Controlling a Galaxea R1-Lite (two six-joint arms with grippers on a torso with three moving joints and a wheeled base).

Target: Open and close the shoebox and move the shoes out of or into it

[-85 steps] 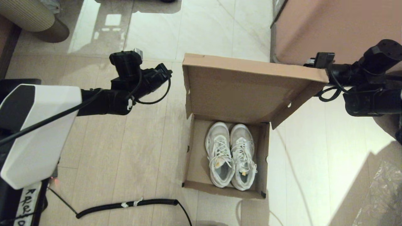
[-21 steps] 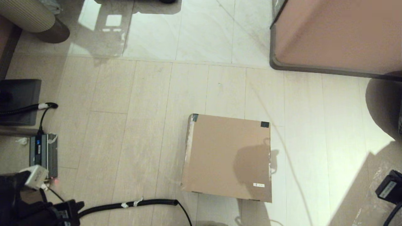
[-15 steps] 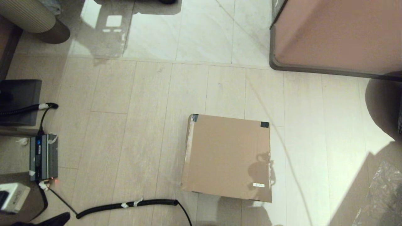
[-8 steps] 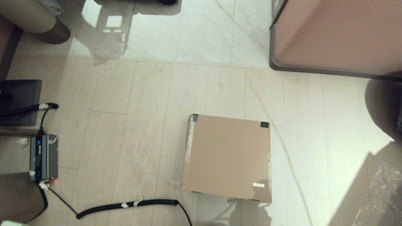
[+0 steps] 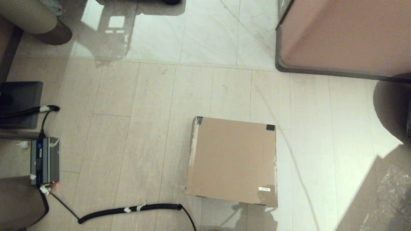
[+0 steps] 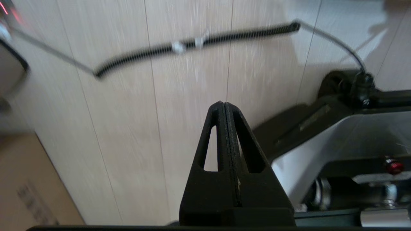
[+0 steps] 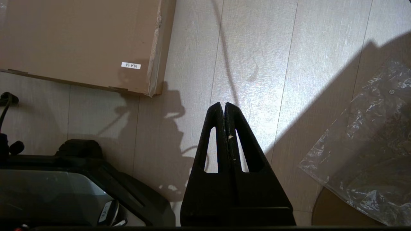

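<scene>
On the floor (image 5: pixel 144 128), the closed shoebox's (image 5: pixel 232 160) sticker (image 7: pixel 131 65) reads "VLA-6"; both grippers (image 6: pixel 224 104) (image 7: pixel 223 104) pinched together.

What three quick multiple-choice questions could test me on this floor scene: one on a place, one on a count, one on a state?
1. Where does the white sticker sit on the shoebox?
A. a near lid corner
B. the lid's middle
C. a side wall

2. How many dark tape pieces mark the lid?
A. none
B. two
C. five

3. How is the shoebox?
A. lid raised
B. lid missing
C. shut flat

Answers: 1 A, the sticker lies by the near corner on the robot's right. 2 B, one piece on each far corner. 3 C, the lid lies flat and nothing inside shows.
</scene>
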